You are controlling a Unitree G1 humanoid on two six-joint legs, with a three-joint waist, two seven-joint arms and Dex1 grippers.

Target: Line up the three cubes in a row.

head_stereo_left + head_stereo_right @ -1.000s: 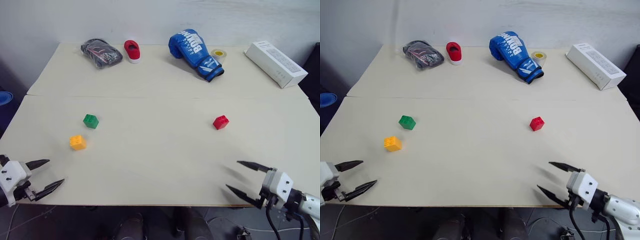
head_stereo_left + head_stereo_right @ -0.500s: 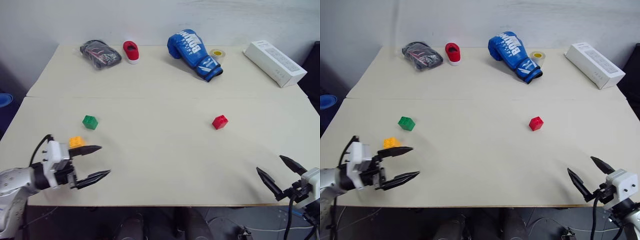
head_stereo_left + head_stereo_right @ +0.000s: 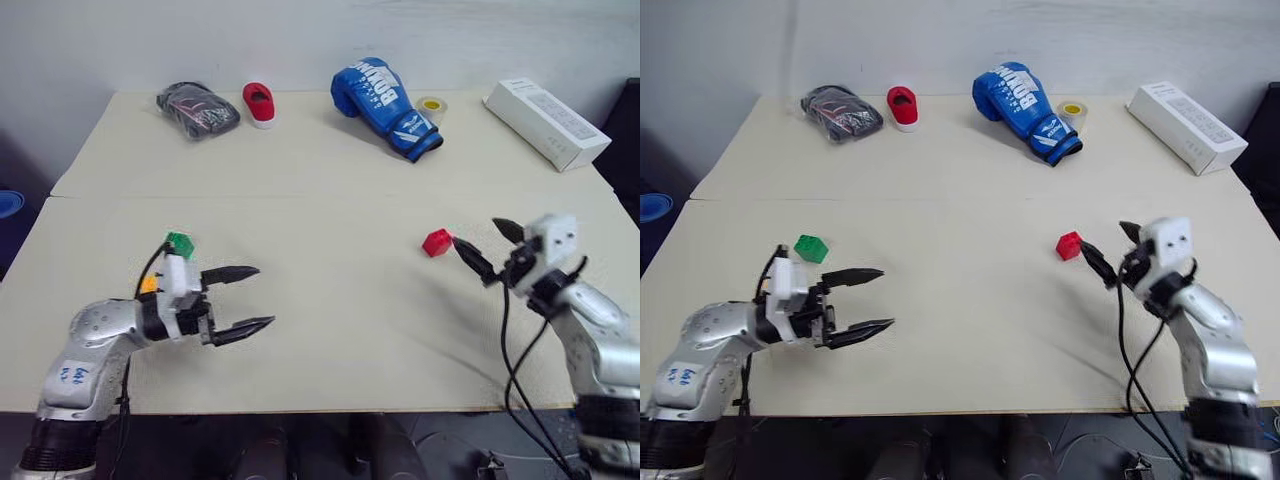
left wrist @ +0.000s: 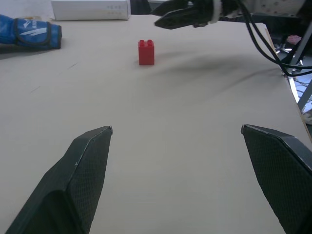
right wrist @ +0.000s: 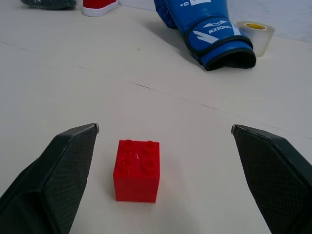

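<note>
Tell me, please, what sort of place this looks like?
Probably a robot test room: a plain table against a bare wall, carrying unrelated props, such as a boxing glove, a shoe and toy cubes like the red one.

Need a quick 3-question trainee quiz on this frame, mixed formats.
1. True or false: the right gripper is shut on the small red studded plastic cube.
2. Which item lies directly beside the blue boxing glove? A) roll of tape with a yellow core B) red shoe C) long white cardboard box
3. Fill in: the left gripper, fingers open, points towards the ___ cube.

Key: 1 false, it is open and the cube sits on the table ahead of its fingertips; 2 A; 3 red.
</note>
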